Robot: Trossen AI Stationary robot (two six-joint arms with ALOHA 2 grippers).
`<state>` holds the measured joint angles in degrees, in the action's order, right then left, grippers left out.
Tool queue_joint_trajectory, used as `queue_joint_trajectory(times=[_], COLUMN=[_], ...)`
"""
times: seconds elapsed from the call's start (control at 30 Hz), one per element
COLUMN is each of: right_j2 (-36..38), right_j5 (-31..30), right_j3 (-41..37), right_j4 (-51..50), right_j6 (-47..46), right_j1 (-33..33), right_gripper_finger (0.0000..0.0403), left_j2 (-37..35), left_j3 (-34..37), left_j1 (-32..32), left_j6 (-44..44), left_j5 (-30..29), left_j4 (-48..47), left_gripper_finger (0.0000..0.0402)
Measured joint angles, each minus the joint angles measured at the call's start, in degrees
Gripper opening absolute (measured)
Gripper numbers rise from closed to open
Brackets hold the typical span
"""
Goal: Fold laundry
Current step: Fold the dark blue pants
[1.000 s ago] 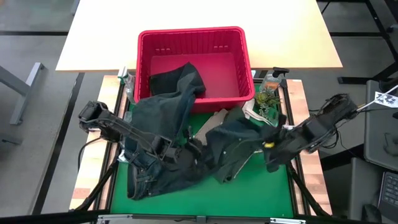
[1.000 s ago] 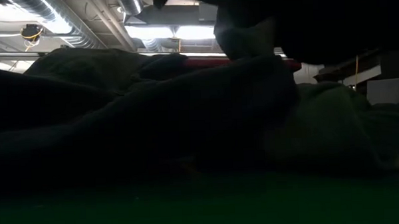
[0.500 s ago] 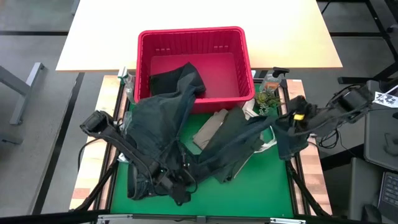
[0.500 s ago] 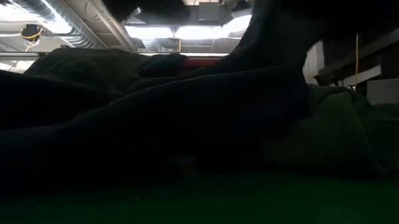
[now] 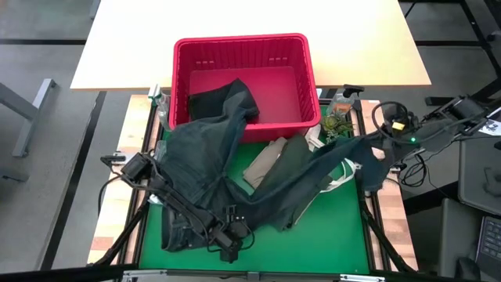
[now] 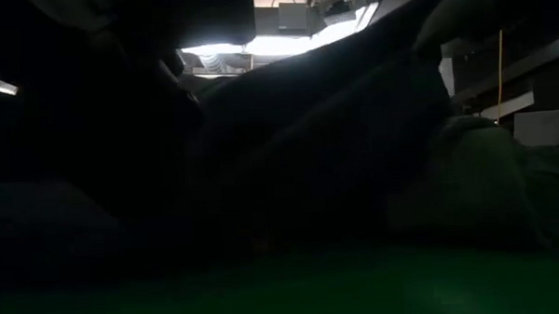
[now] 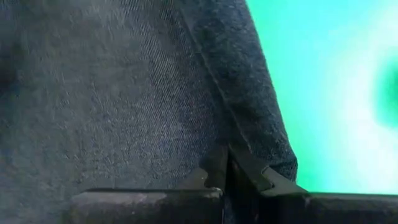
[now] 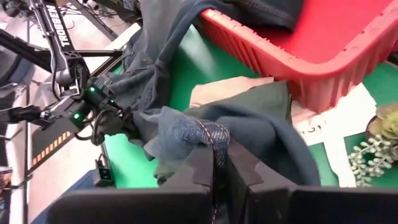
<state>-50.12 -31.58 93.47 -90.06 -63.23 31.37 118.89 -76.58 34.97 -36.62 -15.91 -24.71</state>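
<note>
Step in hand: I am spreading the dark blue denim jeans (image 5: 205,160) out of the pile, stretched between my two arms.
Jeans: one end drapes over the front wall of the red basket (image 5: 243,47); the rest runs across the green mat (image 5: 329,235) in front of that basket.
Left gripper (image 5: 228,249): low, well in front of the basket, jaws pressed together, pinching a denim edge.
Right gripper (image 5: 374,150): raised, right of the basket, jaws pinching a hem.
Other laundry: olive-green shirt (image 5: 291,163) and tan top (image 5: 266,159) lie under the jeans, just before the basket.
Next move: I judge the jeans need lifting clear of the basket and laying flat on the counter.
</note>
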Motion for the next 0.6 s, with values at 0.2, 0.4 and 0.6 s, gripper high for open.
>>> queue_joint_trajectory(times=[0.2,0.4,0.6], right_j2=[0.37,-0.09,-2.46], right_j5=[4.83,14.25,21.71], right_j3=[-0.04,-0.22,-0.26], right_j4=[0.15,0.03,0.15], right_j6=[-3.79,-7.15,-7.47], right_j1=[0.0,0.01,0.11], right_gripper_finger=[0.0025,0.0011,0.0025], left_j2=[-0.29,-0.72,-2.94], left_j3=[-0.04,0.1,0.49], left_j1=[3.4,7.07,9.56], left_j6=[-2.33,-7.04,-11.28], left_j5=[3.74,5.18,4.09], left_j4=[-3.66,-4.36,-5.04], left_gripper_finger=[0.0002,0.0002,0.0002])
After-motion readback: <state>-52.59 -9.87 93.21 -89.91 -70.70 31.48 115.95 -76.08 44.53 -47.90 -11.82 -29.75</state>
